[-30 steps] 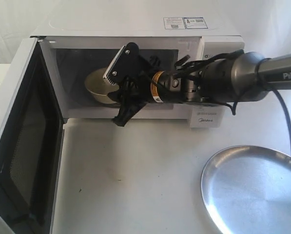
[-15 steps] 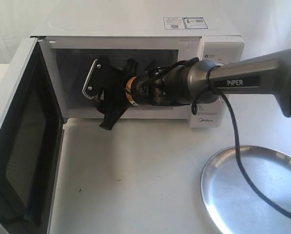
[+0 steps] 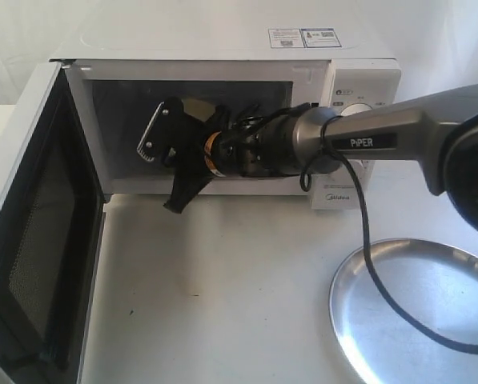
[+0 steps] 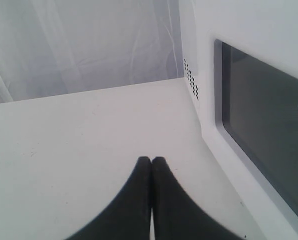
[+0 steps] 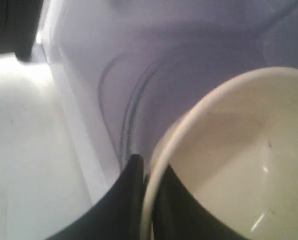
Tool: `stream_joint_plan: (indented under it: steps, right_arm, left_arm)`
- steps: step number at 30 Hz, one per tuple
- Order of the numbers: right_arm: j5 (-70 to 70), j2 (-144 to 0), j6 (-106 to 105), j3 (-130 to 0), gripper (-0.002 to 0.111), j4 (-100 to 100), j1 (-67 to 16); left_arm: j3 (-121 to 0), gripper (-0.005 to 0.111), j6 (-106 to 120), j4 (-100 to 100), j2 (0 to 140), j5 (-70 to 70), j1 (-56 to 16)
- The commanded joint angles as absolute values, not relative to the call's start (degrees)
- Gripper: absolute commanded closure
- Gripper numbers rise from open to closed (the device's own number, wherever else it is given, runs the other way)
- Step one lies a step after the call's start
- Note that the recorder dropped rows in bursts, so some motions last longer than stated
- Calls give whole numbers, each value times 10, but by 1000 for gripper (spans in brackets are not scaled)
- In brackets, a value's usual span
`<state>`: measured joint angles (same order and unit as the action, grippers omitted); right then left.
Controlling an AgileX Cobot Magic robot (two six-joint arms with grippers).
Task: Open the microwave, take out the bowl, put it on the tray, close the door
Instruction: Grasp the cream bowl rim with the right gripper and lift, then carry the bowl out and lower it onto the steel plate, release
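The white microwave (image 3: 222,36) stands at the back with its door (image 3: 38,240) swung wide open to the left. My right gripper (image 3: 174,156) reaches into the cavity from the right. In the right wrist view this gripper (image 5: 148,167) is shut on the rim of the cream-white bowl (image 5: 238,165), one finger outside the rim and one inside. From the exterior the arm hides almost all of the bowl. The steel tray (image 3: 419,312) lies bare at the front right. My left gripper (image 4: 151,160) is shut on nothing, high over the table beside the door's outer face (image 4: 258,135).
The clear glass turntable (image 5: 124,110) lies under the bowl inside the cavity. The open door's dark mesh side blocks the left edge of the table. A black cable (image 3: 367,248) hangs from the right arm towards the tray. A white curtain backs the scene.
The right gripper has moved left, deeper into the cavity, and now covers the bowl that showed a second ago. Door and tray have not moved.
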<state>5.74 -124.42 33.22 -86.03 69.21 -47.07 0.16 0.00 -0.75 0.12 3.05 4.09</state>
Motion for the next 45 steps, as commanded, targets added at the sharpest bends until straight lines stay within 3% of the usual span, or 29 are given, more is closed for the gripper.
stream_joint_plan:
  steps: [1, 11, 20, 24, 33, 45]
  right_arm:
    - [126, -1193, 382, -825, 108, 688, -483]
    - [0, -996, 507, -589, 108, 644, -518]
    - [-268, -802, 658, -347, 108, 611, -526]
    - [-316, -770, 707, -274, 108, 613, -526]
    - [-232, -769, 713, -219, 108, 606, -526]
    - [-315, -778, 757, -219, 108, 600, -526]
  left_arm:
    - [0, 107, 0, -4, 0, 30, 40]
    - [0, 107, 0, -4, 0, 30, 40]
    - [0, 107, 0, -4, 0, 30, 40]
    - [0, 107, 0, -4, 0, 30, 40]
    - [0, 107, 0, -4, 0, 30, 40]
    - [0, 107, 0, -4, 0, 30, 40]
